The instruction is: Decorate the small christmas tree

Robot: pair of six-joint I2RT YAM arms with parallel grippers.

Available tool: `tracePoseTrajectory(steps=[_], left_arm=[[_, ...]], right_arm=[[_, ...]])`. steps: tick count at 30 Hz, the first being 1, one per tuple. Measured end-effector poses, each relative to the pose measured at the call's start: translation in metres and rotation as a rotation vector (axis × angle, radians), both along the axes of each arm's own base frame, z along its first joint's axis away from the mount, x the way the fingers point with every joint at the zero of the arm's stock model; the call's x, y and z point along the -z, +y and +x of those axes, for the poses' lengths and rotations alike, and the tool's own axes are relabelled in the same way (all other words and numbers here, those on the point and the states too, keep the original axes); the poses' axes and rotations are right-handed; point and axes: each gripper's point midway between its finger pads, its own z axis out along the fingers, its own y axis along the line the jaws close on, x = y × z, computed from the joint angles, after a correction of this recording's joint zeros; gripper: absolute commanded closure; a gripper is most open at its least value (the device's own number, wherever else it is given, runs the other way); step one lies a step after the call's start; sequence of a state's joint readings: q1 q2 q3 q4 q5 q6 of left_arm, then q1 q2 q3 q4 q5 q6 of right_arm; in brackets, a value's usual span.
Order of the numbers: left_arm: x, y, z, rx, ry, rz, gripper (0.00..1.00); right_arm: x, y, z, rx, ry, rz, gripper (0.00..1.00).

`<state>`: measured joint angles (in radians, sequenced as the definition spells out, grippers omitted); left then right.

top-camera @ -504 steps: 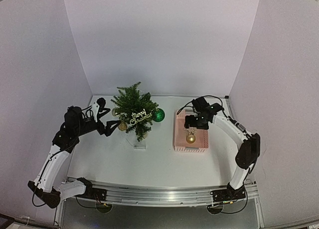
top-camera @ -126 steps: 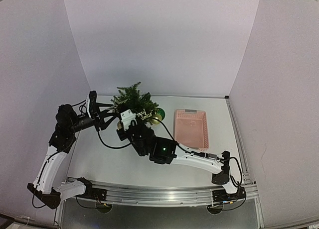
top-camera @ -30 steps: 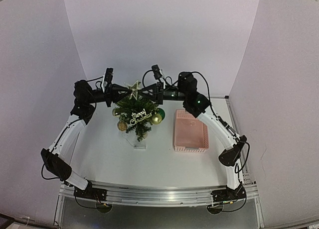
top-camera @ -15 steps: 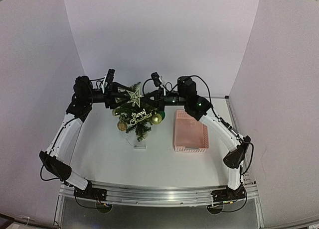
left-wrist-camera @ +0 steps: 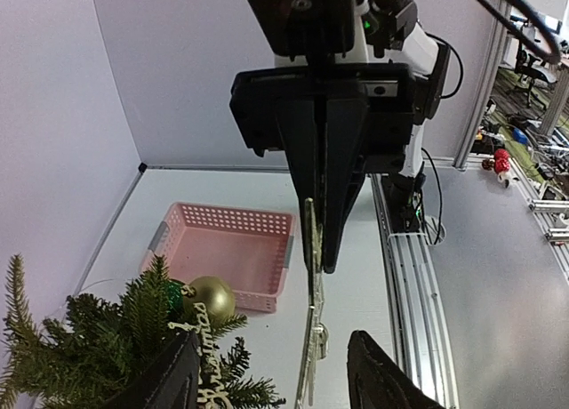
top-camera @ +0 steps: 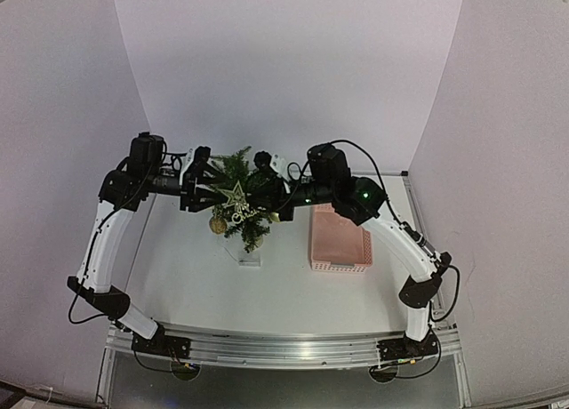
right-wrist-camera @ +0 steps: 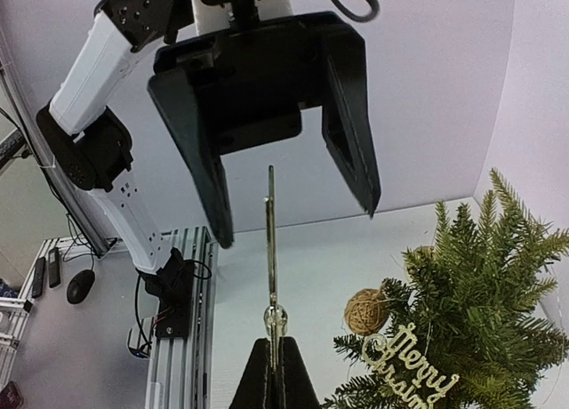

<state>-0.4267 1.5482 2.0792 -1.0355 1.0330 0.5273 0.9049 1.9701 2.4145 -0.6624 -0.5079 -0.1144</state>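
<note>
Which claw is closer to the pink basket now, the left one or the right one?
Right. The right claw holds the star topper on the tree's side facing the pink basket; the left claw stands open beyond the star, farther from the basket.

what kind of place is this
Probably a robotics lab test booth: plain white panels enclose the table, two arms are bolted to a rail at its edge, and a computer mouse lies outside.
</note>
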Motion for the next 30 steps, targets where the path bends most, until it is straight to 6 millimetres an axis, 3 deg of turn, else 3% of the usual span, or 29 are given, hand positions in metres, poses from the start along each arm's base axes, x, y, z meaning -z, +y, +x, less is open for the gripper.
tracePoseTrajectory(steps=[4,9,14,26,30], left_arm=[[0.019,-0.003,-0.003,0.012,0.016,0.060,0.55],[0.027,0.000,-0.005,0.012,0.019,0.093,0.60],[0.024,0.000,-0.006,0.019,-0.003,0.090,0.64],[0.023,-0.003,-0.010,0.036,-0.003,0.088,1.00],[0.024,-0.003,-0.010,0.037,-0.003,0.090,1.00]], right_arm=[[0.005,0.003,-0.005,0.000,-0.018,-0.021,1.00],[0.007,0.002,-0.002,0.013,-0.032,-0.034,1.00],[0.010,0.001,0.002,0.037,-0.047,-0.047,1.00],[0.011,0.003,0.000,0.044,-0.072,-0.057,1.00],[0.013,0.004,0.002,0.050,-0.080,-0.061,1.00]])
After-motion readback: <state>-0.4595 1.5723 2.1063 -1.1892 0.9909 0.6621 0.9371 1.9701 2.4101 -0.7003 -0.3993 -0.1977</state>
